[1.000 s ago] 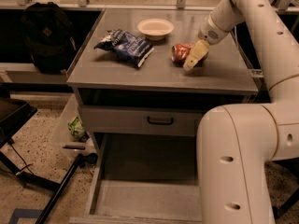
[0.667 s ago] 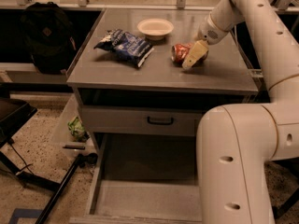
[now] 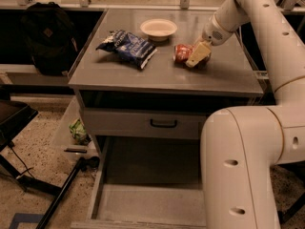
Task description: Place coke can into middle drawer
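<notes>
The coke can (image 3: pixel 181 53), red and dented, lies on its side on the cabinet top (image 3: pixel 143 75), right of centre. My gripper (image 3: pixel 197 56) is down at the can's right side, touching or almost touching it; the arm comes in from the upper right. The middle drawer (image 3: pixel 143 205) is pulled open below the cabinet front, a grey tray with a flat floor and nothing showing in it. Its right part is hidden behind my arm's large white body.
A blue chip bag (image 3: pixel 127 46) lies left of the can and a white bowl (image 3: pixel 158 28) stands behind them. A shut drawer front with a black handle (image 3: pixel 163 123) sits above the open tray. A black backpack (image 3: pixel 45 37) is at left; a black pole (image 3: pixel 62 194) lies on the floor.
My gripper has shifted slightly left, closer against the can. The can has shifted slightly left; the bag, bowl and drawer have not moved.
</notes>
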Robot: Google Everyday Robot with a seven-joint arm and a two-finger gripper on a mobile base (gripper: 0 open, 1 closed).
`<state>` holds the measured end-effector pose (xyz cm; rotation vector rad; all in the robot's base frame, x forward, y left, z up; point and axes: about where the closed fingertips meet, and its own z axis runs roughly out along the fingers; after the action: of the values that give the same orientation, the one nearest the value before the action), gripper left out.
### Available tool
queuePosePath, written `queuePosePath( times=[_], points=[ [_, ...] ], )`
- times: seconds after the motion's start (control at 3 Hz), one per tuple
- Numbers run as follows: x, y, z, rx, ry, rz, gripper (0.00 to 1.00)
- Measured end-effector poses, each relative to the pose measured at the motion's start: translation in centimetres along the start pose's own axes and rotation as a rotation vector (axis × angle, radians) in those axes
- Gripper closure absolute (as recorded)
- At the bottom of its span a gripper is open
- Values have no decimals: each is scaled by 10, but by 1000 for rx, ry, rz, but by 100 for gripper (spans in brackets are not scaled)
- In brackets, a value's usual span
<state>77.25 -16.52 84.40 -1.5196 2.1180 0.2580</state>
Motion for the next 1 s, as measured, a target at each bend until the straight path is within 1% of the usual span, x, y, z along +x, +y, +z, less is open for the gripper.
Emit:
queuePosePath(
  times=[0.33,0.67,1.0],
  points=[
    [0,0,0,0,0,0,89],
    [-9,10,-23,6,10,-19,100],
    [-26,20,-68,94,0,-81,100]
  ],
)
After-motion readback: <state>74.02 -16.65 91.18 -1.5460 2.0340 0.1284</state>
